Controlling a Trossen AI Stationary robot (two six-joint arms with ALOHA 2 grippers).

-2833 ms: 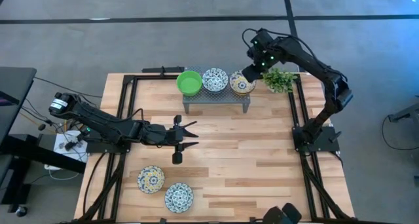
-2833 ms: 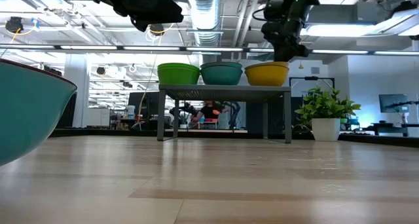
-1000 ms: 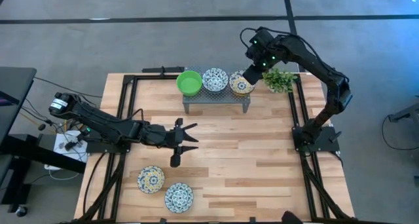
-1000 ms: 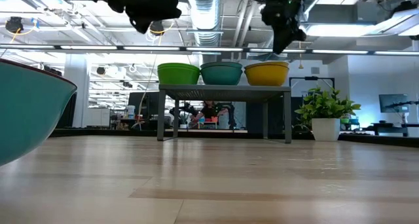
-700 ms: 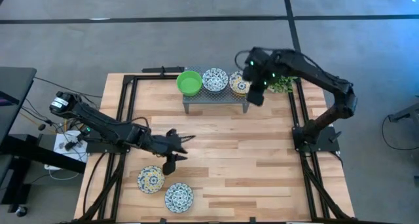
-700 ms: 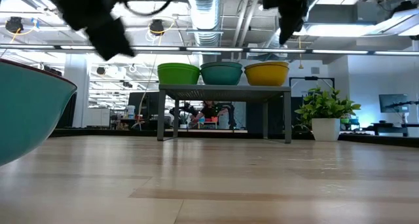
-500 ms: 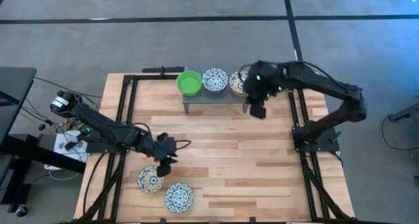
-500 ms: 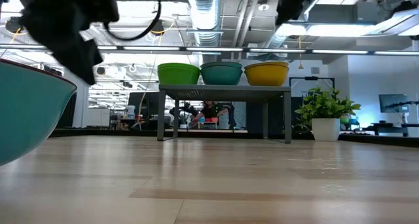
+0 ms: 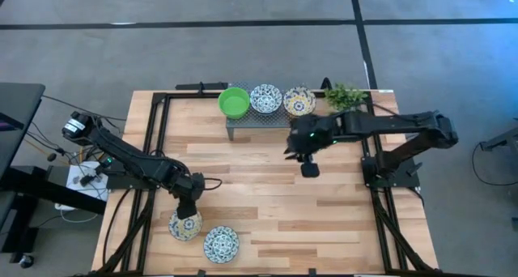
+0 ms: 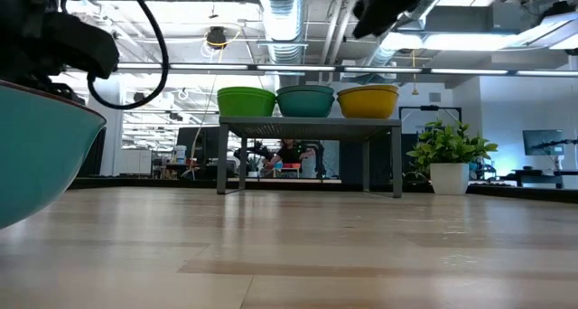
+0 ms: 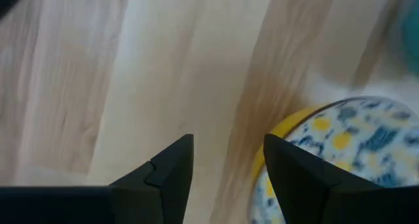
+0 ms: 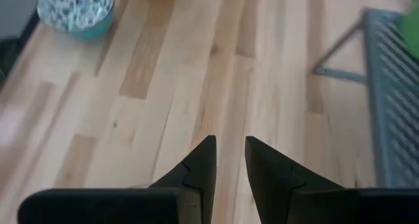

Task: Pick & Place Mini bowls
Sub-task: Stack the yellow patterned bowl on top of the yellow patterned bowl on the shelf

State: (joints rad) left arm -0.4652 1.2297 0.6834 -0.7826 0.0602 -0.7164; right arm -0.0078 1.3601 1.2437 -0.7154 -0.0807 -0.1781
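High view: near the front edge sit two mini bowls, a blue-patterned bowl (image 9: pixel 220 244) and a yellow-patterned bowl (image 9: pixel 185 225). The left gripper (image 9: pixel 188 211) is right over the yellow one, fingers spread apart around its rim. Farther back, the right gripper (image 9: pixel 308 165) hangs over bare table (image 9: pixel 267 188), fingers a little apart, holding nothing. On the grey rack (image 9: pixel 267 120) at the back sit three more bowls

Grey perforated metal rack (image 9: pixel 267 120) at the far edge of the light wooden table (image 9: pixel 324 204); small leafy green plant (image 9: pixel 346 96) just beside it.
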